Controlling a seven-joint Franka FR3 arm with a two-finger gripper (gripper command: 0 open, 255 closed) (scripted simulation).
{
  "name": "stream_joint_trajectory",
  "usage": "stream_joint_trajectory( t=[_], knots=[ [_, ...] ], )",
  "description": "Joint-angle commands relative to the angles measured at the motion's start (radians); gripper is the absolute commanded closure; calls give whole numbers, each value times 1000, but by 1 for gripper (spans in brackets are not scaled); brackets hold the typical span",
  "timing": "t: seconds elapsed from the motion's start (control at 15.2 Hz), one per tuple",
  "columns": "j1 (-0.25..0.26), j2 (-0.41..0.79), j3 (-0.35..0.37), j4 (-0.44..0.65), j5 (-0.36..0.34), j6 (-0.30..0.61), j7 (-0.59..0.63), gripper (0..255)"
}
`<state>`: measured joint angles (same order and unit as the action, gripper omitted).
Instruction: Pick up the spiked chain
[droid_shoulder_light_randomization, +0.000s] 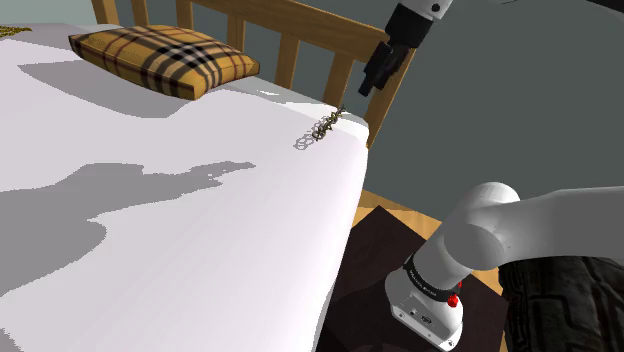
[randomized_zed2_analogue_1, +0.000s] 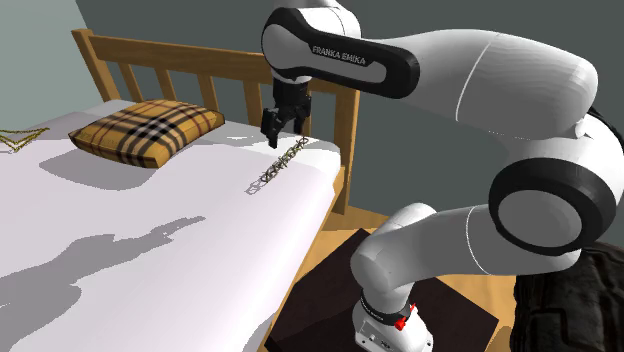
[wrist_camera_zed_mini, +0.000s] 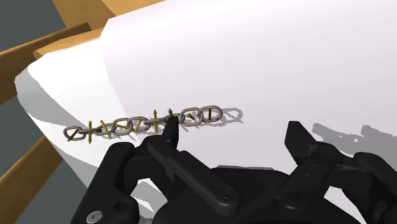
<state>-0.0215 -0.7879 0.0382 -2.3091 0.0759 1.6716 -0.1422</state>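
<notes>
hand spread apart, grey oval-linked spiked chain, smooth white bed

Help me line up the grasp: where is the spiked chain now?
The spiked chain lies on the white bed, at its corner beside the wooden headboard, upper middle of the shoulder view, to the right of the plaid pillow.

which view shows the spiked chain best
The wrist view: the spiked chain lies close, single links and spikes distinct against the white bed. The shoulder and second exterior views show it as a small strand near the bed's corner.
</notes>
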Motion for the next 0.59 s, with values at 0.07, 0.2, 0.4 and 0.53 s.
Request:
stream_joint_trajectory(
  t=[0.07,0.2,0.4,0.53],
  knots=[
    [-12,18,-3,-15,9,37,24,0],
    [-36,55,-8,-42,29,110,71,0],
    [-69,118,-16,-76,59,221,137,0],
    [-89,163,-23,-95,80,294,179,0]
  ],
)
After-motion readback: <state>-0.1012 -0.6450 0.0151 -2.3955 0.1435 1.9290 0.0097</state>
